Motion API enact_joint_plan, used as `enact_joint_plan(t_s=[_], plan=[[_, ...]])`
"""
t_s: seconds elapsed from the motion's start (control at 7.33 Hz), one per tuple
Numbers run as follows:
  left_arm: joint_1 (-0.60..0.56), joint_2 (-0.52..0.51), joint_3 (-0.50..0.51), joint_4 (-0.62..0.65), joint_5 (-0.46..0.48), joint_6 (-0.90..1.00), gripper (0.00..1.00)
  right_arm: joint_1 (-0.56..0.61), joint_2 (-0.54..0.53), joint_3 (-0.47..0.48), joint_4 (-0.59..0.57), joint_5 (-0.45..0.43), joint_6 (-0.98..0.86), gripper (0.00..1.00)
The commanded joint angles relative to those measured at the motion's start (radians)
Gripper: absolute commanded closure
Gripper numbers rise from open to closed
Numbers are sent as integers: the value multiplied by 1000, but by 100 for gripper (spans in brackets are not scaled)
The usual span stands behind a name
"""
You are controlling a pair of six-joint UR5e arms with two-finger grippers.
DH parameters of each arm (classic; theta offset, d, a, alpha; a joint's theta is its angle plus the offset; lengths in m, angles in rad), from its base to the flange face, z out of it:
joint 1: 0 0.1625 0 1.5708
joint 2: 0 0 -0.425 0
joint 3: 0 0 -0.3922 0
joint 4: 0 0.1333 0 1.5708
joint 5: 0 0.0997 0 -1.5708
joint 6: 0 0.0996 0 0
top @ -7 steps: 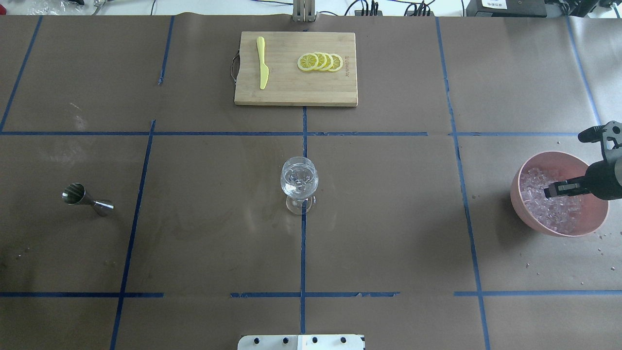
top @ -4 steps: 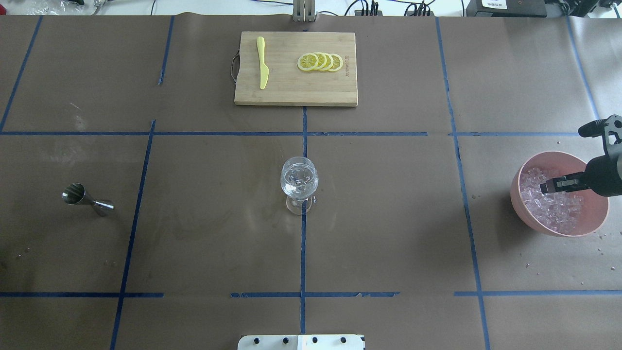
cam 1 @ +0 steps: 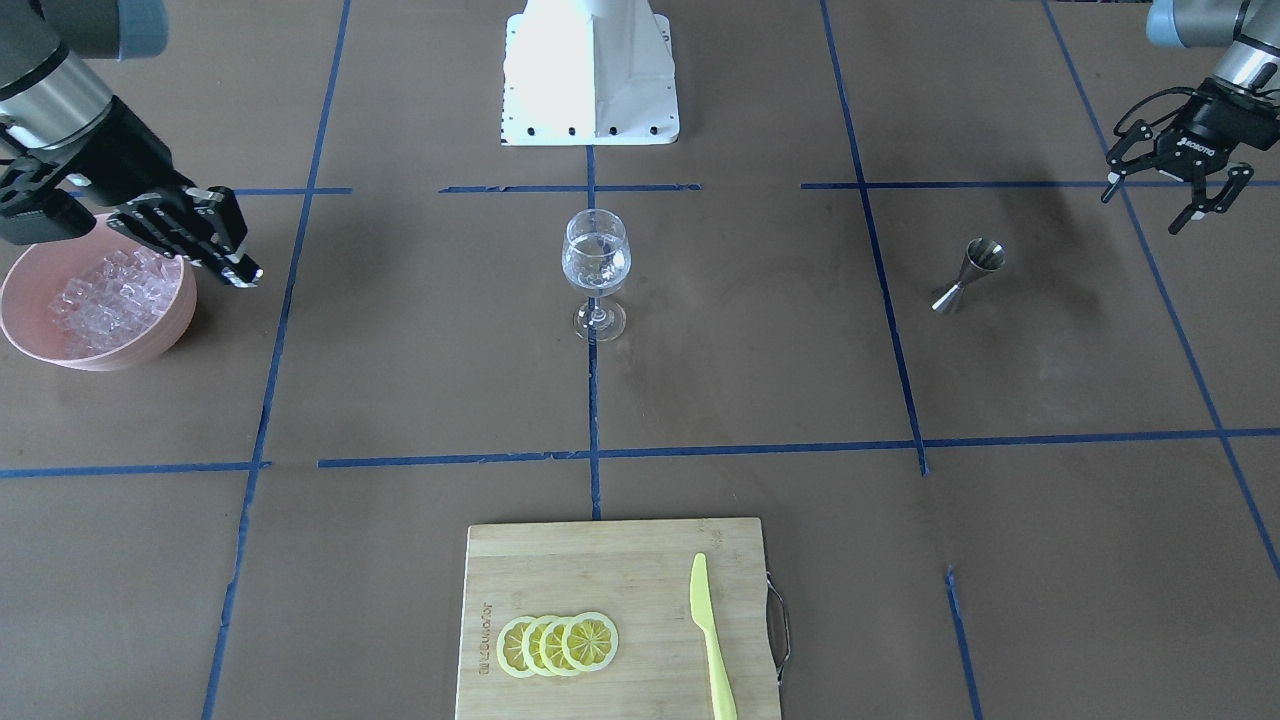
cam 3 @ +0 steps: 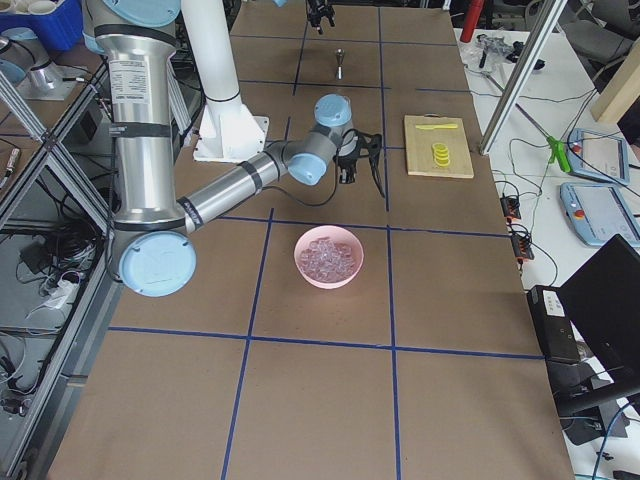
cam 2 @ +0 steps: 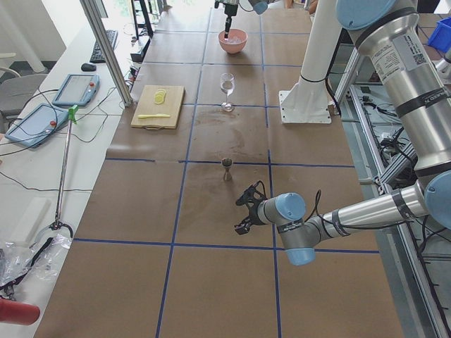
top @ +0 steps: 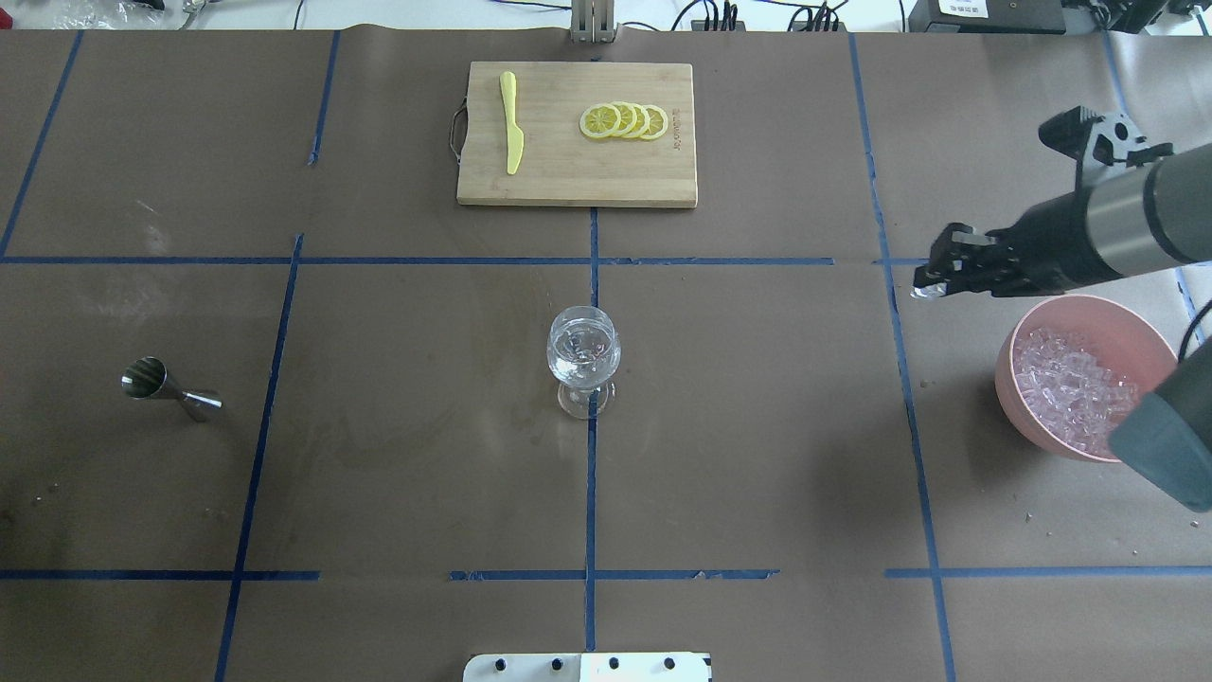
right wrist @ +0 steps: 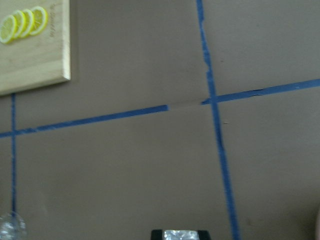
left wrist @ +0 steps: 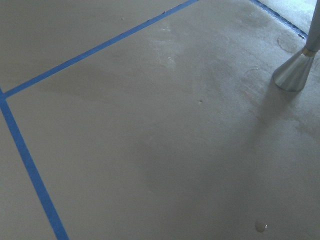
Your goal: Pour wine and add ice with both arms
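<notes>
In wrist view, right pincer [right wrist: 180, 233] cropped, ice [right wrist: 178, 235] blurred.

The brown tabletop [top: 757, 426], gridded with blue tape, carried a wine glass [top: 583, 360] at centre, a jigger [top: 170, 389] on the robot's left, a pink bowl [top: 1004, 388] on its right, and a cutting board [top: 559, 170] beyond.
</notes>
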Motion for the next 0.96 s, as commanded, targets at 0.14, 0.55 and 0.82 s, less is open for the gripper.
enact_joint_plan(t_s=[0.14,0.55,0.82], plan=[[-1,-2,3,-7,0,-2,0,-238,388,-1,-235,-181,435,100],[-2,-2,2,-7,0,-5,0,-443,508,-47,-301,-457,549,100],[-2,-1,2,-7,0,-5,0,-445,505,-44,-308,-461,549,100]])
